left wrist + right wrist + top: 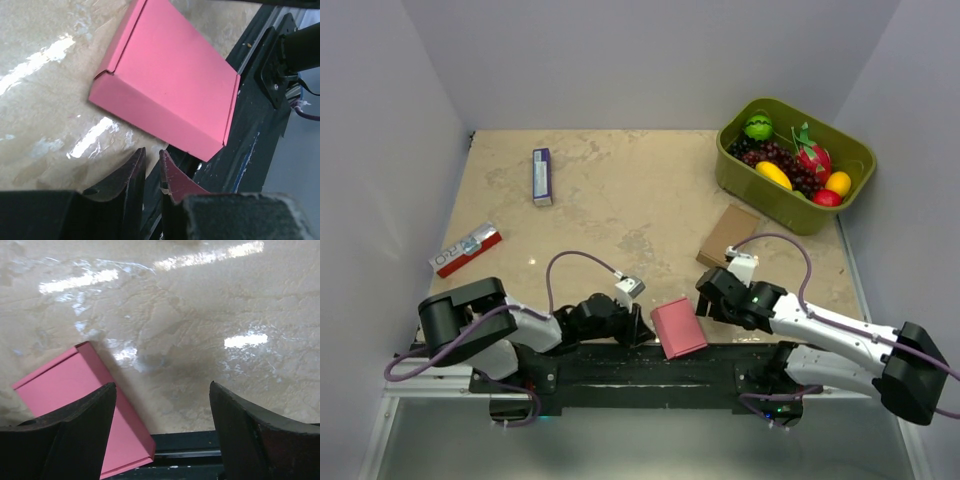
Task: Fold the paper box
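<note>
One paper box [678, 327], two end effectors [642, 326] [705, 297]

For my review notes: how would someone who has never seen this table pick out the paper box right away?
Look at the table's near edge, between the two arms. The paper box lies there, partly over the black mounting rail. It is small, closed and plain pink, unlike the brown cardboard piece behind it and the printed packets farther left.

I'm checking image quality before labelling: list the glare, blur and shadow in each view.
Top external: even light, sharp, the paper box clear. Left wrist: white glare streaks on the table, the left hand dark and soft. Right wrist: glare bands across the table, the right hand shadowing the surface.
</note>
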